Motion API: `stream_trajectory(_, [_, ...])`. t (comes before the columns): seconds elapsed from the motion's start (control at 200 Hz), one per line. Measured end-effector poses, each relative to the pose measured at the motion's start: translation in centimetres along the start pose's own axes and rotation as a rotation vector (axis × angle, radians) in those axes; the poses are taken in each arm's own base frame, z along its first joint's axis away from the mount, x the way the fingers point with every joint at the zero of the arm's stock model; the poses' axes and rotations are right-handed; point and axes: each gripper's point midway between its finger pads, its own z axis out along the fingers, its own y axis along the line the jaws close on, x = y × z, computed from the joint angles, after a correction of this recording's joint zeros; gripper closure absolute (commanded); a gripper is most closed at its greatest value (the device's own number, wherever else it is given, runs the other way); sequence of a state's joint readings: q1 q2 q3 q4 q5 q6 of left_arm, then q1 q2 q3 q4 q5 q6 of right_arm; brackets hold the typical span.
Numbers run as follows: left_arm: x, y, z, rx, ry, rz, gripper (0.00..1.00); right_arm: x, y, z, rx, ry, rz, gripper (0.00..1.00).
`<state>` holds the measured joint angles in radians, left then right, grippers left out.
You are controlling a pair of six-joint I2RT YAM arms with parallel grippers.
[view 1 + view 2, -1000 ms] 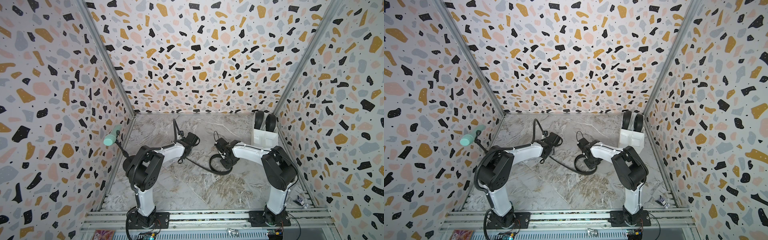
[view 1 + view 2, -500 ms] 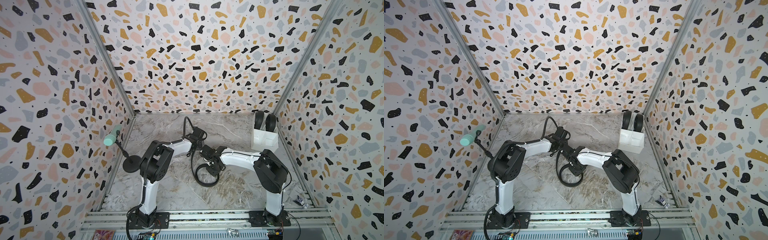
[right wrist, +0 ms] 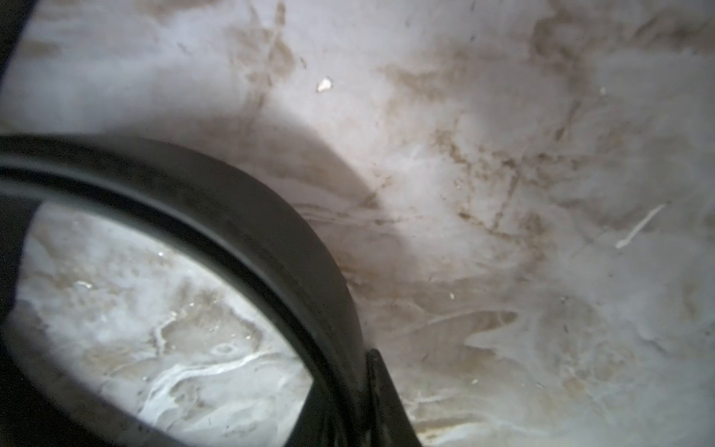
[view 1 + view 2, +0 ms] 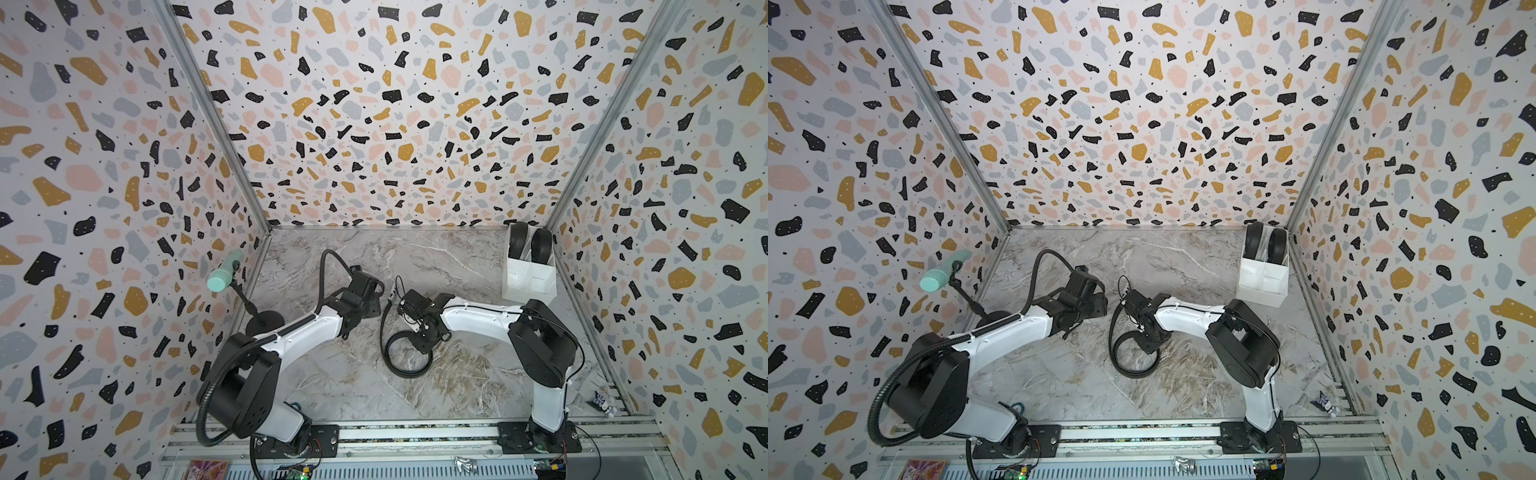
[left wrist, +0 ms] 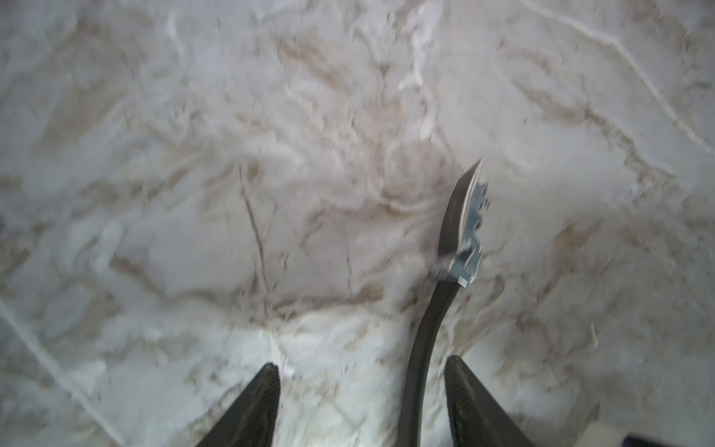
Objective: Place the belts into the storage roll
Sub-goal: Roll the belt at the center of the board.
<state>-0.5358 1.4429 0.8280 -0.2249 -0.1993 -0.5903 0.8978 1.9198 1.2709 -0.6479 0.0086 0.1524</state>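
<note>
I look down on my left arm [image 4: 299, 332] and right arm [image 4: 478, 318], each with glossy white shells between bulky black joint housings. A ribbed black hose [image 4: 206, 399] loops along the left one, and a thin black wire [image 4: 486, 308] traces the right. Black base plates [image 4: 322, 440] carry round screws. The left jaws are dark, tapered, finely textured wedges.

Left arm [image 4: 299, 332] reaches forward and inward from its base, wrist angled toward centre. I see the left gripper [image 5: 363, 406] with jaws well apart, its fingers [image 5: 251, 406] clamping nothing. Right arm [image 4: 478, 316] arches inward, wrist tipped downward. I see the right gripper [image 4: 424, 338] pinched on a belt [image 4: 399, 365], fingers nearly together. The two grippers are near each other, not touching.
</note>
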Motion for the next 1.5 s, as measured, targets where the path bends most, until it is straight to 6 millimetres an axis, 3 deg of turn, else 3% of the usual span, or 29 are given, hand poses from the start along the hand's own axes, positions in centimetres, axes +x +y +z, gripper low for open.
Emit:
stream_trajectory(0.09, [3.8,0.7,-0.8,0.036,0.055,0.013,0.34,0.0,0.1,0.0,-0.004,-0.003,0.0,0.83])
stream_trajectory(0.17, [6.2,0.0,-2.2,0.099,0.071,0.057,0.33,0.0,0.1,0.0,-0.007,-0.004,0.001,0.83])
stream_trajectory(0.34, [7.2,-3.5,-4.7,0.244,0.042,0.144,0.28,0.0,0.1,0.0,-0.009,-0.005,0.002,0.83])
stream_trajectory(0.435, [7.9,-4.2,-3.9,0.27,0.075,0.16,0.28,-0.1,0.2,0.0,-0.015,-0.008,0.002,0.83])
stream_trajectory(0.651, [12.0,-3.8,0.0,0.193,0.238,0.22,0.38,-0.2,0.3,0.0,-0.024,-0.011,0.006,0.82])
stream_trajectory(0.776, [11.6,-4.1,0.6,0.175,0.216,0.232,0.5,-0.3,0.5,0.0,-0.03,-0.016,0.009,0.82])
stream_trajectory(0.876, [11.1,-4.1,1.2,0.153,0.193,0.235,0.69,-0.3,0.5,0.0,-0.034,-0.016,0.01,0.78])
stream_trajectory(0.946, [10.9,-4.2,1.5,0.148,0.184,0.231,0.88,-0.3,0.7,0.0,-0.044,-0.016,0.013,0.69])
stream_trajectory(1.026, [10.7,-4.2,1.6,0.13,0.173,0.251,1.0,-0.4,1.1,0.0,-0.061,-0.02,0.013,0.6])
stream_trajectory(1.226, [10.4,-4.4,2.0,0.095,0.154,0.31,1.0,-0.2,0.4,-0.5,-0.131,-0.038,0.049,0.44])
stream_trajectory(1.387, [10.3,-4.7,1.9,0.08,0.135,0.354,1.0,0.2,-3.9,-1.4,-0.194,-0.032,0.173,0.32])
stream_trajectory(1.502, [9.9,-5.4,2.3,0.085,0.114,0.369,1.0,-1.4,-6.8,-3.2,-0.211,-0.063,0.226,0.27])
